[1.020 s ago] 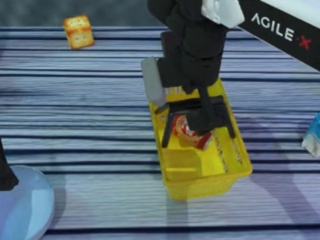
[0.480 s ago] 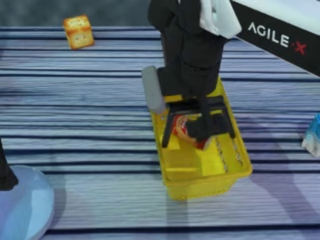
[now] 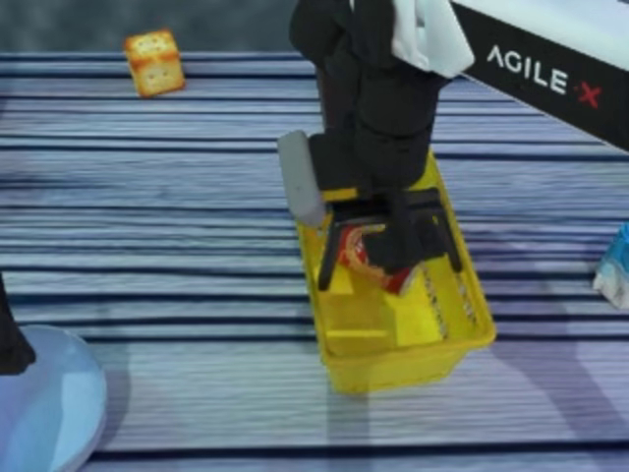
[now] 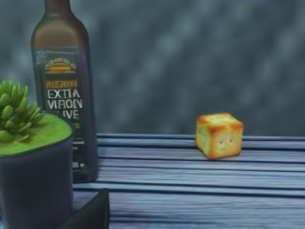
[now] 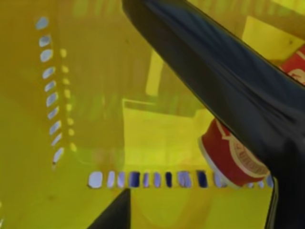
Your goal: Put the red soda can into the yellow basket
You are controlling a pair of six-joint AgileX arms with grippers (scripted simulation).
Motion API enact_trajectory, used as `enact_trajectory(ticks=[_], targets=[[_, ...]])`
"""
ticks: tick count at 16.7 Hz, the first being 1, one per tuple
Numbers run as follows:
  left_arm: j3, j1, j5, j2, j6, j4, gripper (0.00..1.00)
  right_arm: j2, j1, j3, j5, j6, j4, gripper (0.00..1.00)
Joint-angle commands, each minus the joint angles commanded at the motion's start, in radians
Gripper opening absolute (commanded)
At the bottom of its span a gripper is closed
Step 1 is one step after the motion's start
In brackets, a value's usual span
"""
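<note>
Right end effector (image 3: 393, 258): reaching down into the yellow basket (image 3: 472, 324), fingers open, the red soda can (image 3: 369, 258) released.
Can location: lying inside the basket, on its floor.
Handling: probably light, rigid, smooth-walled; gripping across the mid-body would resist slip.
Left end effector: only a fingertip showing; arm parking at desk's left.

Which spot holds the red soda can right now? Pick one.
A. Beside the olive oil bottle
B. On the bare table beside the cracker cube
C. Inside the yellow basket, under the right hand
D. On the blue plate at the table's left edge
C: the top view shows the red soda can within the walls of the yellow basket, beneath the right hand.
</note>
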Motion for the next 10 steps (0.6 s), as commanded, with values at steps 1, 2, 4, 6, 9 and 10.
enact_trajectory(ticks=[1, 2, 4, 6, 9, 10], targets=[[0.0, 0.0, 0.0, 0.0, 0.0, 0.0, 1.0, 0.0, 0.0, 0.0, 0.0, 0.0, 0.0, 0.62], [0.0, 0.0, 0.0, 0.0, 0.0, 0.0, 1.0, 0.0, 0.0, 0.0, 0.0, 0.0, 0.0, 0.55], [0.0, 0.0, 0.0, 0.0, 0.0, 0.0, 1.0, 0.0, 0.0, 0.0, 0.0, 0.0, 0.0, 0.4], [0.0, 0.0, 0.0, 0.0, 0.0, 0.0, 1.0, 0.0, 0.0, 0.0, 0.0, 0.0, 0.0, 0.25], [0.0, 0.0, 0.0, 0.0, 0.0, 0.0, 1.0, 0.0, 0.0, 0.0, 0.0, 0.0, 0.0, 0.02], [0.0, 0.0, 0.0, 0.0, 0.0, 0.0, 1.0, 0.0, 0.0, 0.0, 0.0, 0.0, 0.0, 0.0]])
